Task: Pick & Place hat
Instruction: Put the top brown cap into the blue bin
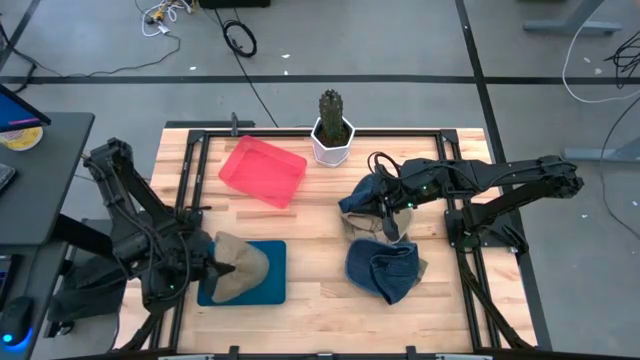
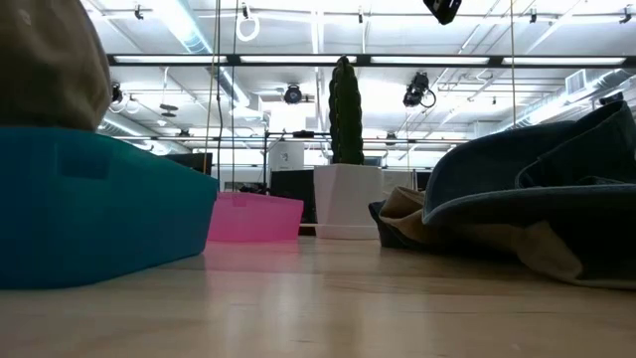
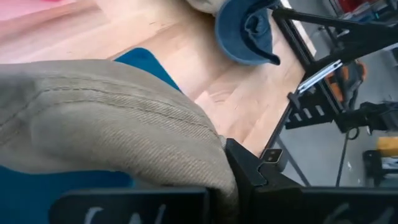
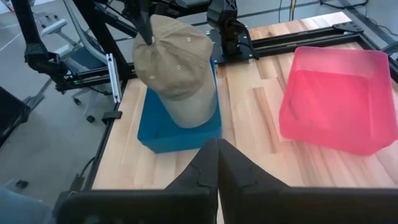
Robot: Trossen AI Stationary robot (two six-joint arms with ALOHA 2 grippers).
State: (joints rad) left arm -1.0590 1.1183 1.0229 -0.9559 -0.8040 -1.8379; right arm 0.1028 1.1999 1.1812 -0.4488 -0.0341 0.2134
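Observation:
A tan cap [image 4: 177, 68] stands with its lower end in the blue bin [image 4: 152, 134] at the table's near left; it also shows as the tan cap [image 1: 240, 262] over the blue bin [image 1: 270, 285]. My left gripper [image 1: 213, 266] is shut on the cap. Two denim hats lie on the table's right half, one denim hat [image 1: 365, 195] farther off and one denim hat [image 1: 383, 270] nearer. My right gripper [image 4: 217, 155] hovers shut above the farther one, its tip [image 2: 442, 10] held high, touching nothing. My left gripper pinches the tan cap at the crown's edge [image 4: 148, 38], which is the cap's upper end, between its two fingers [image 3: 249, 177]. It comes from the table's left side. The cap hangs tilted below the hold, with its lower end [image 4: 189, 115] inside the blue bin.
A pink bin [image 1: 262, 170] sits toward the far left, and a potted cactus [image 1: 332, 130] stands at the far edge's middle. Bare wood lies between the blue bin and the denim hats. A black rail frame [image 1: 190, 200] runs around the table.

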